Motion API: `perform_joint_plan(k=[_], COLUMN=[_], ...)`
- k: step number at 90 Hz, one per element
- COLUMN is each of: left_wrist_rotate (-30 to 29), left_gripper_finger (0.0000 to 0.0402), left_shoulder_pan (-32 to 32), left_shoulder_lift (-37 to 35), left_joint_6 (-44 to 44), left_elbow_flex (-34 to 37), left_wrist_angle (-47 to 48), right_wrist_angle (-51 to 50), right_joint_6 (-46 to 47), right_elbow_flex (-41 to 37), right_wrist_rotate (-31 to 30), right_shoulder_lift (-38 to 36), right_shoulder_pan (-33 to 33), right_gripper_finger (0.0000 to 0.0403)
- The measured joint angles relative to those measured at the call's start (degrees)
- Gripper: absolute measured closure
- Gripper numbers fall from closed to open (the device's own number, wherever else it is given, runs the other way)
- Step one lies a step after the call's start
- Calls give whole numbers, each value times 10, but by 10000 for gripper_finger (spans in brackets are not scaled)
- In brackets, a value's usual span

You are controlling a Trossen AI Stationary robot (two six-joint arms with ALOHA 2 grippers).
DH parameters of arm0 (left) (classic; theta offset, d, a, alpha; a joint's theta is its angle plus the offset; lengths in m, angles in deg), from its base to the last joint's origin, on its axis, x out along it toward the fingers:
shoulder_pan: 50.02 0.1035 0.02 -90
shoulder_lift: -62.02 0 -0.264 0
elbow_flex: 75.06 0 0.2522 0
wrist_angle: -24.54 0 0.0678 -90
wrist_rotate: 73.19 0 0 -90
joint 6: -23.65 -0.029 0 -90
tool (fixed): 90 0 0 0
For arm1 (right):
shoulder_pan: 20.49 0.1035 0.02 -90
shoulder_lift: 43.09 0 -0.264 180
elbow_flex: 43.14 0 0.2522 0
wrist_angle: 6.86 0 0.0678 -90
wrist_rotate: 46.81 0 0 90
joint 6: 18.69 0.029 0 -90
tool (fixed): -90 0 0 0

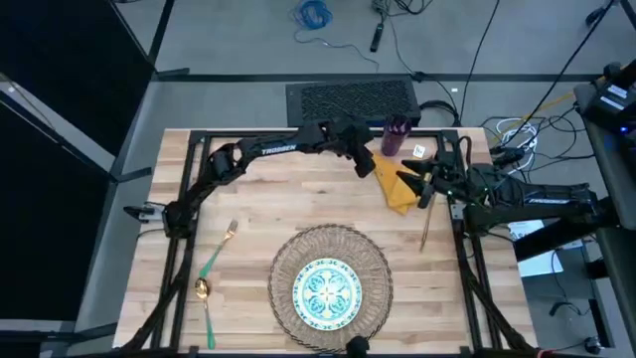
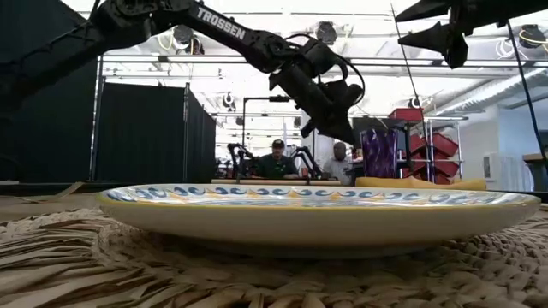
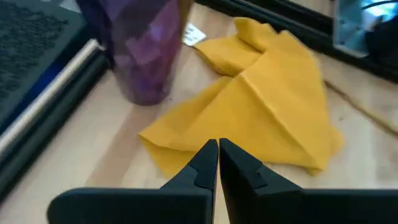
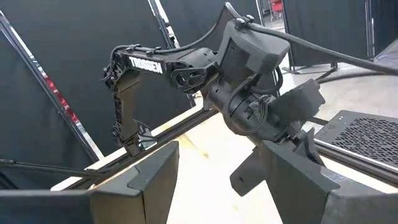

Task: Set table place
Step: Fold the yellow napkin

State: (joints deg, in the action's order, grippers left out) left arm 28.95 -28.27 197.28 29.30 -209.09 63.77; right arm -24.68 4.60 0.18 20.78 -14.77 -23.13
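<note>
Your left gripper (image 3: 217, 163), fingers together and empty, hovers over the napkin (image 3: 261, 102); your right gripper (image 4: 217, 180) gapes empty.

The left arm (image 1: 260, 151) reaches from its base at the nine o'clock edge of the bench across toward one o'clock, its long link running nearly level and its wrist bent downward. The left tool (image 3: 217, 163) hangs low above the bench top, tips pointing down, its two fingers (image 3: 200, 167) pressed together with only a hairline gap between them. The right arm (image 1: 532, 199) stays at the three o'clock edge, folded, its forearm pointing toward nine o'clock. The right tool (image 4: 214, 180) is raised well above the bench, facing the left arm's wrist, with its two fingers (image 4: 146, 177) spread wide apart and nothing between them.
</note>
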Motion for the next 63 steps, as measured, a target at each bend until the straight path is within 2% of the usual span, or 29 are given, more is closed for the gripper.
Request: perform_joint_plan(k=[14,27,54,63], left_wrist_rotate=[46,50,50,36], left_gripper_finger=[401,401,401,401], left_shoulder_pan=[-33,-71,-84,-84], left_shoulder_lift=[0,15,103,119], left_joint_6=[0,5,146,165], left_elbow_flex=[0,0,1,1], left_wrist_angle=[0,-54,-186,-230], right_wrist_angle=[0,0,3,11], right_joint_6=[-1,-2,8,6], right_elbow_flex=[0,0,0,0], right_wrist_rotate=[0,0,3,3], right_shoulder_lift=[0,1,1,1], right_shoulder_pan=[0,0,7,13], right_gripper_finger=[193,193,193,193])
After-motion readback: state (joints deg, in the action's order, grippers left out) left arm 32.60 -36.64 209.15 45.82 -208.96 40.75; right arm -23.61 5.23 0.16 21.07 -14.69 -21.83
